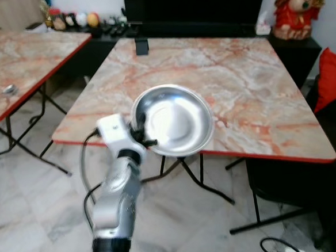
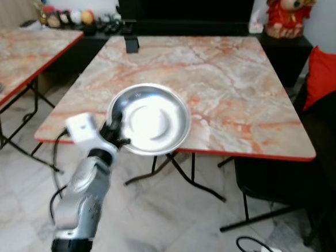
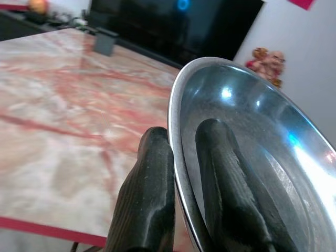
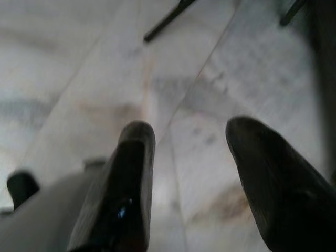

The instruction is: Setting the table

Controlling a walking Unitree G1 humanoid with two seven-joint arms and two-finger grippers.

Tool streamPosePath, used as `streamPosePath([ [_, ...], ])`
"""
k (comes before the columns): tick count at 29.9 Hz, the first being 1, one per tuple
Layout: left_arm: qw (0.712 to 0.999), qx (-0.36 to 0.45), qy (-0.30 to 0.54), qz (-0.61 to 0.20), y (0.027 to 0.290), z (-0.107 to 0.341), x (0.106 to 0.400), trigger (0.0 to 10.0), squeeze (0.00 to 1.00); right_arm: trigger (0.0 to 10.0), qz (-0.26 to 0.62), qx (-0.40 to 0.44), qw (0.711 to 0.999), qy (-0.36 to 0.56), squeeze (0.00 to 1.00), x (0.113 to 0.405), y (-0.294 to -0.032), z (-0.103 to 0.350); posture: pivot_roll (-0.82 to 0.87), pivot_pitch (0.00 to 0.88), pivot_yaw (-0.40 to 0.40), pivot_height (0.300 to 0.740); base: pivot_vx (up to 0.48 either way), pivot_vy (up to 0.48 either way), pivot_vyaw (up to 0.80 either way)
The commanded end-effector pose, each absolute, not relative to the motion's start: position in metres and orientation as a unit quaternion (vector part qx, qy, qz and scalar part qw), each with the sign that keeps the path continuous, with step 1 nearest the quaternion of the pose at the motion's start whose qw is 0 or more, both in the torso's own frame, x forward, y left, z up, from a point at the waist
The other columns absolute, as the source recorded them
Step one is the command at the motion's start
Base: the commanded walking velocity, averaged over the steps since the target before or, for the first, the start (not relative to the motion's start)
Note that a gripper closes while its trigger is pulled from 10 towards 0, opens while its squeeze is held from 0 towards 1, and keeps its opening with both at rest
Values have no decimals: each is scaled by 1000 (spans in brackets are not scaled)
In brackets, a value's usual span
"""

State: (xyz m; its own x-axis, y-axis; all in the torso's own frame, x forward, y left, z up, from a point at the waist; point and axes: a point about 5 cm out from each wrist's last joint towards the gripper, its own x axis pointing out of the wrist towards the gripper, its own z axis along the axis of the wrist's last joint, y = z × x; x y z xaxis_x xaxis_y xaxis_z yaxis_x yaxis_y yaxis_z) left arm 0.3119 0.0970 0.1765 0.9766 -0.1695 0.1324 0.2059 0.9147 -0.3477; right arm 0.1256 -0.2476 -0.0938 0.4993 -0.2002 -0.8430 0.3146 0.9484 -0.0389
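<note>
A shiny steel plate (image 1: 176,122) hangs over the near edge of the marble-topped table (image 1: 234,81), tilted toward me. My left gripper (image 1: 140,134) is shut on the plate's left rim. In the left wrist view one black finger (image 3: 149,199) lies outside the steel plate (image 3: 252,152) and the other inside it. My right gripper (image 4: 189,173) hangs open above the pale floor, nothing between its fingers.
A small black box (image 1: 141,46) stands at the table's far edge before a dark TV (image 1: 194,6). A second marble table (image 1: 19,55) at the left carries a spoon (image 1: 7,90). A red statue (image 1: 295,7) and a red cushion (image 1: 332,77) are at the right.
</note>
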Motion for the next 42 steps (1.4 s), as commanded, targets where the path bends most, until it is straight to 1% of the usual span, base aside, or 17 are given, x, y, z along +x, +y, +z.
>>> streamPosePath([
  [1, 978, -177, -56, -93, 104, 180, 312, 10000, 0, 10000, -149, 65, 863, 478, 0, 125, -244, -95, 93, 0, -50, 740, 0, 0, 0],
  [4, 982, -146, -47, -110, 107, 178, 312, 10000, 0, 10000, -150, 65, 864, 477, 0, 126, -244, -95, 97, 0, -52, 740, 0, 0, 0],
  [6, 987, -93, -45, -119, 115, 178, 313, 10000, 0, 10000, -151, 65, 864, 476, 0, 126, -245, -94, 99, 0, -50, 740, 0, 0, 0],
  [7, 988, -80, -46, -121, 119, 178, 314, 10000, 0, 10000, -151, 65, 864, 476, 0, 126, -245, -94, 99, 0, -50, 740, 0, 0, 0],
  [9, 989, -73, -47, -121, 121, 179, 315, 10000, 0, 10000, -151, 65, 864, 475, 0, 127, -245, -94, 99, 0, -50, 740, 0, 0, 0],
  [11, 991, -51, -55, -114, 136, 186, 321, 10000, 0, 10000, -152, 65, 865, 474, 0, 127, -245, -94, 103, 0, -48, 740, 0, 0, 0],
  [15, 992, -49, -51, -102, 145, 183, 323, 10000, 0, 10000, -154, 66, 865, 473, 0, 128, -245, -94, 103, 0, -51, 740, 0, 0, 0],
  [22, 990, -97, -43, -98, 138, 179, 322, 10000, 0, 10000, -156, 65, 865, 472, 0, 128, -246, -93, 101, 0, -54, 740, 0, 0, 0],
  [25, 989, -99, -45, -102, 136, 180, 322, 10000, 0, 10000, -157, 67, 864, 473, 0, 128, -246, -94, 103, 0, -55, 740, 0, 0, 0],
  [29, 986, -113, -45, -113, 133, 181, 323, 10000, 0, 10000, -157, 69, 862, 477, 0, 128, -245, -94, 100, 0, -56, 740, 0, 0, -619],
  [37, 985, -121, -48, -109, 135, 183, 324, 10000, 0, 10000, -157, 66, 862, 478, 0, 127, -245, -94, 103, 0, -57, 740, 0, 0, -774],
  [42, 986, -119, -49, -108, 135, 183, 324, 10000, 0, 10000, -156, 65, 865, 472, 0, 129, -245, -93, 102, 0, -56, 740, 0, 0, 0],
])
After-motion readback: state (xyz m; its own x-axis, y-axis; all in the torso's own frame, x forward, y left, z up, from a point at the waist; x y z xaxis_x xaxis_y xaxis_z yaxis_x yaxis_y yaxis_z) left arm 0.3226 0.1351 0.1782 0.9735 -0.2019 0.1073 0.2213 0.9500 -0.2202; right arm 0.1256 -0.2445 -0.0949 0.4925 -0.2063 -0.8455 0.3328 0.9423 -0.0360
